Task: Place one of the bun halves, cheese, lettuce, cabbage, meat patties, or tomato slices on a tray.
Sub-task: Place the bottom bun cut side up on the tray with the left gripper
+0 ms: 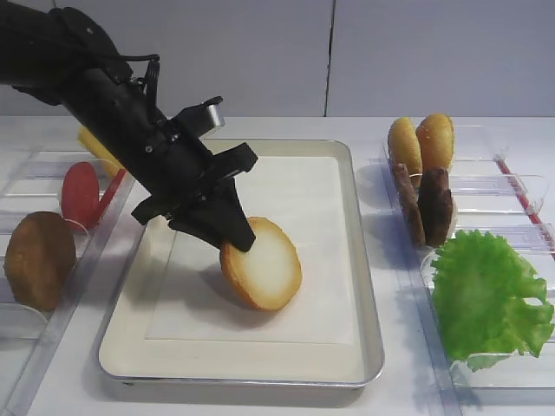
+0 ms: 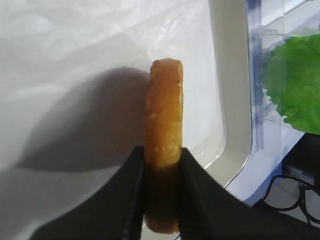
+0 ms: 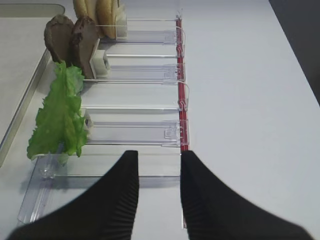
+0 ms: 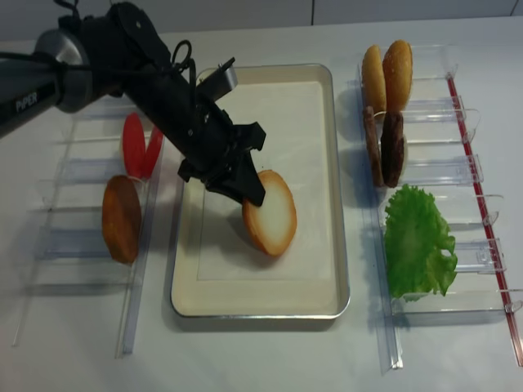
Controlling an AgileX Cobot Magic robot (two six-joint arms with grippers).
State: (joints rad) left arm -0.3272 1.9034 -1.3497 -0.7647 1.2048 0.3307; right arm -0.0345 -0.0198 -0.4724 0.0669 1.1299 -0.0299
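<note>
Gripping a bun half (image 1: 263,265) edge-on, the left gripper (image 1: 236,232) is clamping its fingers (image 2: 200,200) on the toasted rim. That bun half is standing tilted over the white paper liner (image 1: 308,204) inside the tray (image 1: 368,303), pale cut face showing. The right gripper (image 3: 159,172), jaws parted and holding nothing, is hanging short of the right-hand bins. Meat patties (image 4: 386,147) are standing in the right-hand bins; tomato slices (image 4: 137,145) and another bun half (image 4: 121,218) are standing on the left.

Black cabled arm (image 1: 113,104), ribbed pincer (image 3: 159,200)
</note>
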